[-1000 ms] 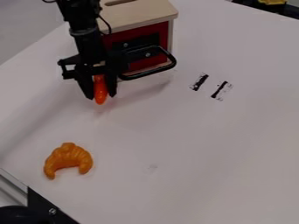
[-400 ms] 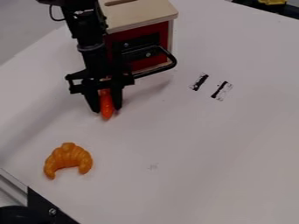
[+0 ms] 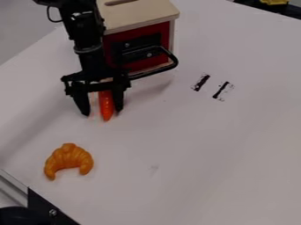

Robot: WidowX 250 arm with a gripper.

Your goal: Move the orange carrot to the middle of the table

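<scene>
The black gripper (image 3: 102,112) hangs at the upper left of the table (image 3: 194,145), just in front of the wooden box. Its fingers stand open, one on each side of the orange carrot (image 3: 106,105). A gap shows between the carrot and the left finger; the right finger is close beside it. The carrot lies on the table with its tip toward the camera, its upper end hidden under the gripper.
Right behind the gripper stands a wooden box with a red front (image 3: 140,52) and a black handle (image 3: 170,66) jutting out. An orange toy croissant (image 3: 68,161) lies at the lower left. Two black marks (image 3: 213,87) are on the tabletop right of the box.
The gripper and carrot moved toward the camera and slightly right. Since then the fingers have spread and let go of the carrot, and the arm has shifted slightly left.
</scene>
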